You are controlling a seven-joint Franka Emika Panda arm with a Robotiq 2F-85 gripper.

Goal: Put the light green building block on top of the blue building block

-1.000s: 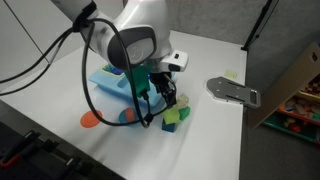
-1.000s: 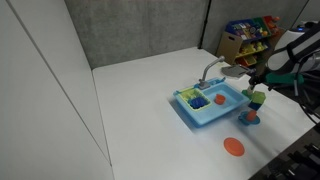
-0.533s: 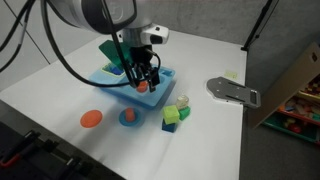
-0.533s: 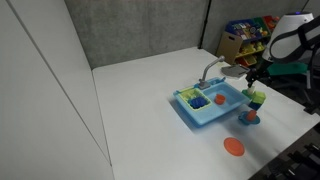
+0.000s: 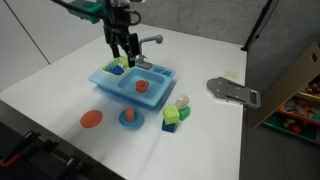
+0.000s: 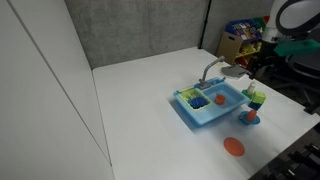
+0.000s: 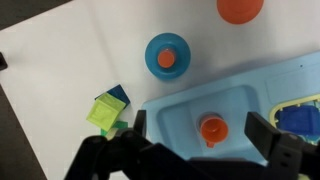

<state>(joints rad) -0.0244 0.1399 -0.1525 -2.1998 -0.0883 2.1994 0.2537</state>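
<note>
The light green building block (image 5: 172, 115) rests on the blue building block (image 5: 169, 126) on the white table, right of the toy sink. In the other exterior view the pair stands as a small stack (image 6: 256, 98). The wrist view shows the light green block (image 7: 103, 113) partly covering the blue block (image 7: 119, 94). My gripper (image 5: 125, 57) is open and empty. It hangs high above the light blue toy sink (image 5: 112, 84), well away from the blocks. In the wrist view its fingers (image 7: 200, 135) spread over an orange piece (image 7: 211, 128) lying in the sink basin.
A pale cream piece (image 5: 182, 102) sits beside the blocks. A round blue dish with an orange centre (image 5: 130, 117) and an orange disc (image 5: 91, 119) lie in front of the sink. A grey flat tool (image 5: 232, 91) lies near the table's edge.
My gripper has risen and moved away from the block stack to a spot over the sink. The light green block stays on the blue block.
</note>
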